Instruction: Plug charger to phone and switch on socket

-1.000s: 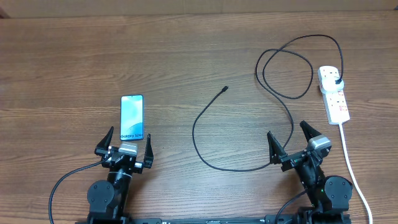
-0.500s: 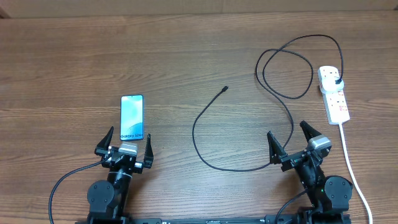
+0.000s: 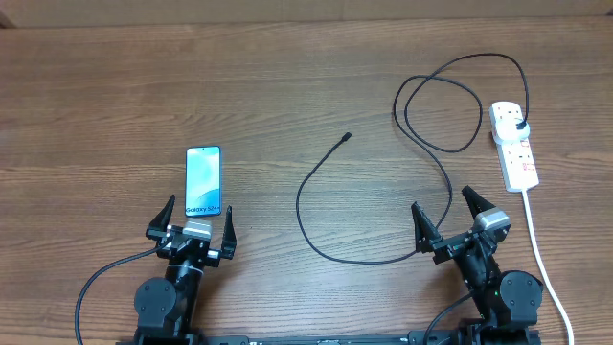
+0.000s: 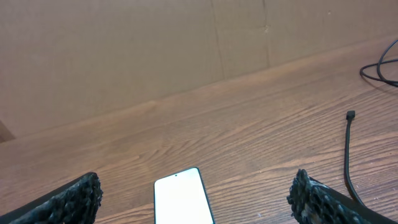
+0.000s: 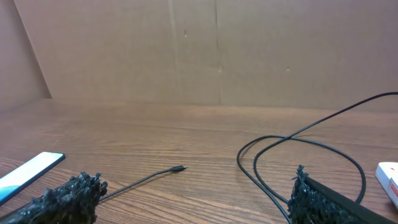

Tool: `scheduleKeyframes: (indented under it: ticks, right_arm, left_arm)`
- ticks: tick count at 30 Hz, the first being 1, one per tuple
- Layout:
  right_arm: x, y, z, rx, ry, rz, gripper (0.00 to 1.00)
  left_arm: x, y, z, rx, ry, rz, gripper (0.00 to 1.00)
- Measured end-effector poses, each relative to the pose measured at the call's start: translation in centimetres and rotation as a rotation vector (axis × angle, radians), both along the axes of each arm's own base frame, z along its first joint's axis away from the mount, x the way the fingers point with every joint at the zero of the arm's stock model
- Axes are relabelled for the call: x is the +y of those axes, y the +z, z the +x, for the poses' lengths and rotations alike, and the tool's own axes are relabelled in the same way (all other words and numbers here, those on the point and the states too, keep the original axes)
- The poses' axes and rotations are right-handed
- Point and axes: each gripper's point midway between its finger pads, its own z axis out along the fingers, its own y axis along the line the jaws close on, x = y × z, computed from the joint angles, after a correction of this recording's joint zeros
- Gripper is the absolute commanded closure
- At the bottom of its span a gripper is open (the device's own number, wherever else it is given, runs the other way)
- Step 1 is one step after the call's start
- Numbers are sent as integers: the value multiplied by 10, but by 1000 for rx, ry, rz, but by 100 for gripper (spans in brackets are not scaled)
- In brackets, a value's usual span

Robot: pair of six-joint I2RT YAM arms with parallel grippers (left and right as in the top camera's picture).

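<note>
The phone (image 3: 203, 180) lies flat at the left, screen up with "Galaxy S24" at its near end; it also shows in the left wrist view (image 4: 183, 200) and the right wrist view (image 5: 28, 170). The charger cable (image 3: 330, 257) runs in loops from its loose tip (image 3: 347, 137) to a black plug (image 3: 520, 126) seated in the white socket strip (image 3: 513, 144) at the right. My left gripper (image 3: 198, 218) is open just in front of the phone. My right gripper (image 3: 446, 213) is open, held well above the cable (image 5: 261, 180) near the table's front.
The socket's thick white cord (image 3: 544, 264) runs down the right side past my right arm. A brown cardboard wall (image 5: 217, 50) stands behind the wooden table (image 3: 287, 86). The cable tip (image 4: 351, 115) shows right of the phone in the left wrist view.
</note>
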Motion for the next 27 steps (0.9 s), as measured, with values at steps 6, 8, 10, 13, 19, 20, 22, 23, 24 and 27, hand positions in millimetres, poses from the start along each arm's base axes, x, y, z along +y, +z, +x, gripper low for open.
scheduleKeyframes:
  ticks: [6,8,10,13,19,20,22,23,24,27]
  right_arm:
    - [0,0,0,0,0,0,0]
    - [0,0,0,0,0,0,0]
    - [0,0,0,-1,0,0,0]
    - [0,0,0,-1,0,0,0]
    - [0,0,0,0,0,0,0]
    - [0,0,0,0,0,0,0]
    - [0,0,0,0,0,0,0]
    - [0,0,0,0,0,0,0]
    - [0,0,0,-1,0,0,0]
    - [0,0,0,0,0,0,0]
  left_arm:
    - [0,0,0,0,0,-4,0]
    - [0,0,0,1,1,-9,0]
    - [0,0,0,2,1,-14,0]
    - [1,0,0,4,10,-30,0]
    - [4,-1,-1,32,30,-81,0]
    - [4,-2,-2,47,32,-88,0]
    - [4,-3,-5,83,36,-100,0]
    - [5,-3,-7,96,37,-101,0]
    - [5,-1,-8,104,38,-103,0]
    - [5,12,-11,96,40,-122,0]
